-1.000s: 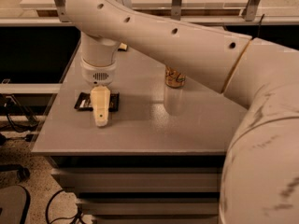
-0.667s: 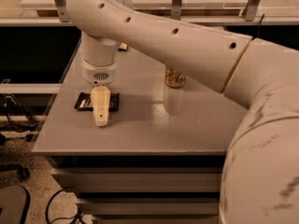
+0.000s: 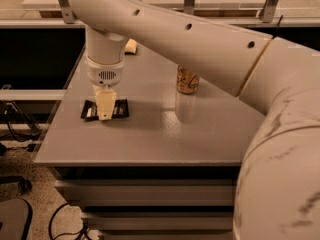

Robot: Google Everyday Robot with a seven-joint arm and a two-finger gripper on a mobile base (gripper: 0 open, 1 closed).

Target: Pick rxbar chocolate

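The rxbar chocolate (image 3: 120, 109) is a flat black wrapper with white lettering, lying on the grey table (image 3: 150, 139) near its left edge. My gripper (image 3: 105, 114) hangs straight down from the cream wrist over the middle of the bar. Its tips are at the bar's near edge, and it covers the bar's centre. Whether it touches the bar cannot be told.
A golden drink can (image 3: 187, 80) stands upright to the right of the bar, mid-table. A yellow sponge (image 3: 131, 46) lies at the back, partly behind my arm. The large white arm (image 3: 200, 39) spans the upper right. Cables lie on the floor at the left.
The gripper's tips have drawn closer together and risen slightly. The bar and the can have not moved.
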